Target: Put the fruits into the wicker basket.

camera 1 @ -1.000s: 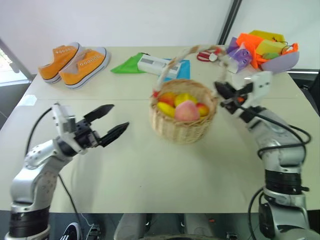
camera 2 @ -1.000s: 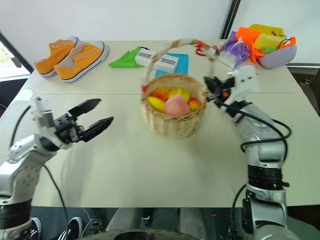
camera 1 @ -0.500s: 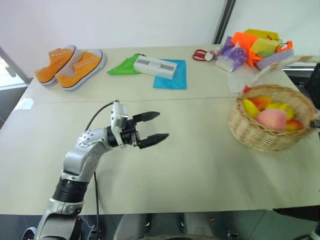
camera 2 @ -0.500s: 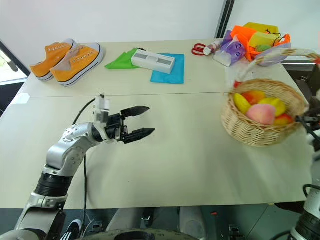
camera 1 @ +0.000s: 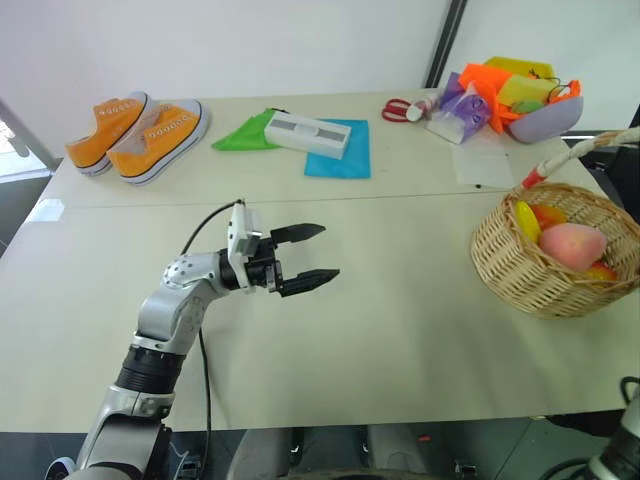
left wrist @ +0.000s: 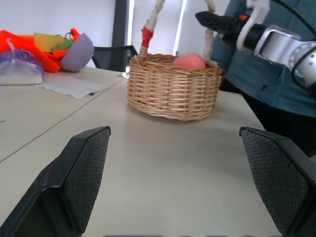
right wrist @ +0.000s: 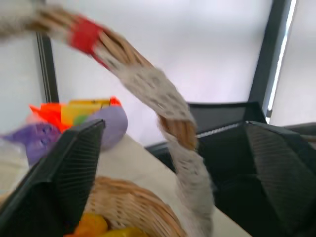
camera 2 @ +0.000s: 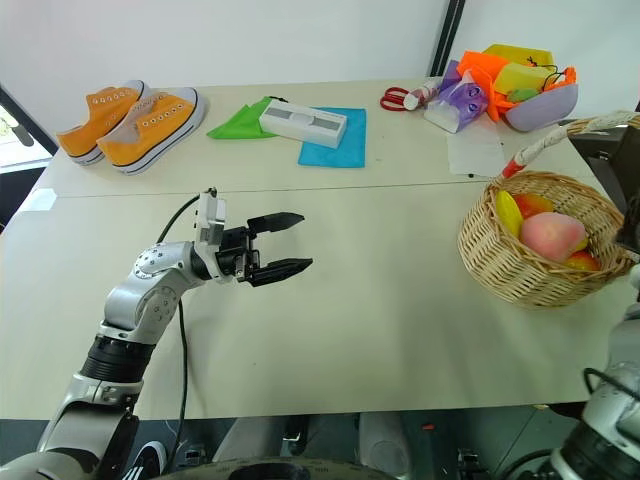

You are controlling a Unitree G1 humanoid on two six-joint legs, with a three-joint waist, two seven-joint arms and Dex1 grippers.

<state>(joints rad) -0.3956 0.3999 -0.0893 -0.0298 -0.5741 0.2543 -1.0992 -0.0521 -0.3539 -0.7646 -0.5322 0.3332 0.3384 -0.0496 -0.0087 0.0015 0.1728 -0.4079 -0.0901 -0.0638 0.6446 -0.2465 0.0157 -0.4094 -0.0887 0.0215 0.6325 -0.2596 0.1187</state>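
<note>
Since the earlier frames the wicker basket (camera 1: 553, 262) has been carried from the table's middle to its right end, and the right gripper's jaws, then shut on the handle, have been parted.

From the head views, the left gripper (camera 1: 312, 254) is seen wide open and empty, held well above bare tabletop with its tips aimed at the basket, which lies well apart from it. The peach (camera 1: 573, 243) and the banana (camera 1: 526, 221) are already inside the basket, together with other fruit-coloured pieces. Orange sneakers (camera 1: 135, 124), a green cloth (camera 1: 245, 131) and a white box (camera 1: 313, 133) lie well behind this gripper; a purple bowl (camera 1: 545, 118) sits beyond the basket.

In the left wrist view, the table (left wrist: 163, 177) ahead of the fingers (left wrist: 84, 175) is bare up to the basket, with the right gripper (left wrist: 217, 20) hanging beside the handle (left wrist: 148, 27) — jaws apart, nothing held. A person in a teal top stands close behind it.

In the right wrist view, the handle is seen arching between the open fingers (right wrist: 59, 170), seemingly untouched, though contact cannot be ruled out.

The step in hand is judged to be the release and withdrawal. It would be done well by drawing the right gripper away from the handle without hooking it, since the basket sits near the right edge — a snag could tip it off. Ample open room is left on the left gripper's side.
</note>
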